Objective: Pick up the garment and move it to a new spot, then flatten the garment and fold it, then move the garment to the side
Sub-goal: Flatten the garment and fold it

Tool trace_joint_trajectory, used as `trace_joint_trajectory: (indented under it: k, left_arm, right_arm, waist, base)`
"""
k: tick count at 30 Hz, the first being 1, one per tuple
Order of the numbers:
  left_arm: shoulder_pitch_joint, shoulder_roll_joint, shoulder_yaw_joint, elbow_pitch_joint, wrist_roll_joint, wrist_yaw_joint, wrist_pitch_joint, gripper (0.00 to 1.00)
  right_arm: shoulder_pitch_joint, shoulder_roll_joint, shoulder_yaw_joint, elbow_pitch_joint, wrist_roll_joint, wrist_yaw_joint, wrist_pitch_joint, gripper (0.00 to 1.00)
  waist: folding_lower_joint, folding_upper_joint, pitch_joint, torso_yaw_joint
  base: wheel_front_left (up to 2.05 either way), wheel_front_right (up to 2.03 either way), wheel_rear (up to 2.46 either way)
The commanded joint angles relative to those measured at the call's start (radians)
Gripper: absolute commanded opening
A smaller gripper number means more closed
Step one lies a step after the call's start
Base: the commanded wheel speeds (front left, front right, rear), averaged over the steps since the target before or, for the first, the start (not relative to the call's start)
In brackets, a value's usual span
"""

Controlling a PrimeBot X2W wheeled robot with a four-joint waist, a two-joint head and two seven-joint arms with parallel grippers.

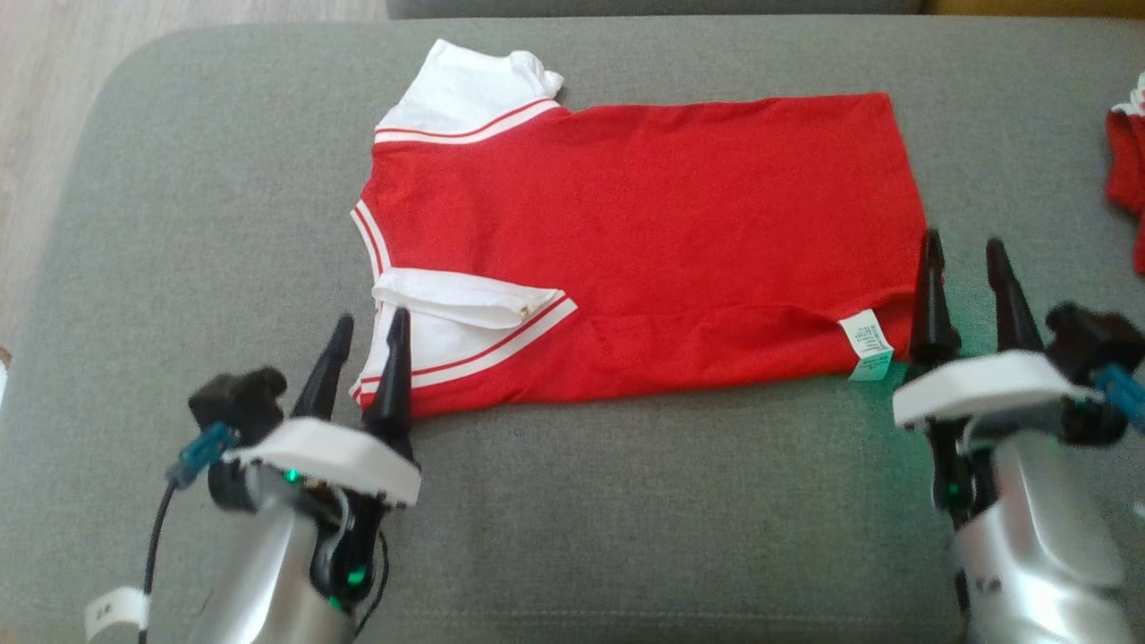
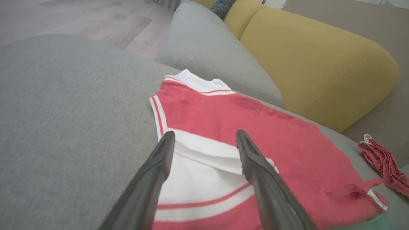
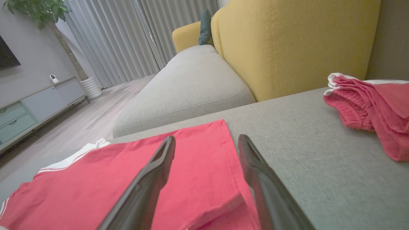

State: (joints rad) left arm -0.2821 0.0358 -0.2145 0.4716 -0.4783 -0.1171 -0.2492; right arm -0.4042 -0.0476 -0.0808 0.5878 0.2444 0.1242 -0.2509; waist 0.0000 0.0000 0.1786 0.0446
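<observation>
Left tool, right tool open; garment lies crosswise, neckline left.

Your left gripper, two long dark fingers, sits low left, spread and empty; your right gripper sits low right, likewise spread.

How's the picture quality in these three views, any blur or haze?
Head view: soft even light, green glow on the cushion by the right gripper. Left wrist view: hazy, red shirt washed pink, fingers blurred. Right wrist view: sharper, curtains lean from wide-angle distortion.
</observation>
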Motion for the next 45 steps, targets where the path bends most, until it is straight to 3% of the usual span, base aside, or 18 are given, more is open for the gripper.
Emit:
trace_joint_trajectory:
  k: [1,9,20,23,24,25,27,29,43,45]
  left_arm:
    - [-0.003,0.025,0.026,-0.042,-0.012,-0.005,0.002,1.00]
    - [0.093,0.068,0.029,-0.062,-0.038,0.045,0.159,1.00]
    - [0.075,0.071,0.043,-0.036,-0.067,0.122,0.281,1.00]
    - [0.077,0.071,0.040,-0.033,-0.076,0.123,0.301,1.00]
    - [0.077,0.071,0.038,-0.034,-0.078,0.123,0.304,0.96]
    - [0.076,0.070,0.037,-0.037,-0.079,0.123,0.304,0.62]
    - [0.075,0.067,0.035,-0.047,-0.083,0.120,0.298,0.04]
    - [0.075,0.066,0.034,-0.053,-0.084,0.118,0.295,0.00]
    - [0.091,0.056,0.021,-0.154,-0.082,0.120,0.229,0.00]
    - [0.092,0.056,0.019,-0.162,-0.081,0.121,0.221,0.00]
  right_arm:
    - [0.018,-0.003,0.022,-0.052,-0.008,0.007,-0.010,1.00]
    - [0.115,-0.003,0.053,-0.162,0.020,0.007,0.000,1.00]
    - [0.129,-0.003,0.052,-0.224,0.026,0.007,0.028,1.00]
    - [0.135,-0.003,0.048,-0.218,0.021,0.007,0.050,1.00]
    - [0.137,-0.003,0.047,-0.212,0.016,0.007,0.064,1.00]
    - [0.140,-0.003,0.043,-0.203,0.010,0.007,0.083,1.00]
    - [0.143,-0.003,0.033,-0.183,0.000,0.007,0.120,1.00]
    - [0.143,-0.003,0.027,-0.170,-0.004,0.007,0.139,1.00]
    - [0.047,-0.003,-0.005,0.044,0.006,0.007,0.233,1.00]
    - [0.032,-0.003,0.002,0.071,0.025,0.007,0.230,0.61]
  waist:
    - [0.0000,0.0000,-0.008,0.003]
    - [0.0000,0.0000,-0.003,-0.006]
    - [0.0000,0.0000,0.038,-0.039]
    - [0.0000,0.0000,0.042,-0.045]
    - [0.0000,0.0000,0.043,-0.046]
    - [0.0000,0.0000,0.044,-0.046]
    - [0.0000,0.0000,0.046,-0.046]
    - [0.0000,0.0000,0.047,-0.045]
    - [0.0000,0.0000,0.054,-0.012]
    - [0.0000,0.0000,0.054,-0.009]
  base:
    - [0.00,0.00,0.00]
    - [0.00,0.00,0.00]
    - [0.00,0.00,0.00]
    - [0.00,0.00,0.00]
    - [0.00,0.00,0.00]
    - [0.00,0.00,0.00]
    - [0.00,0.00,0.00]
    - [0.00,0.00,0.00]
    - [0.00,0.00,0.00]
    - [0.00,0.00,0.00]
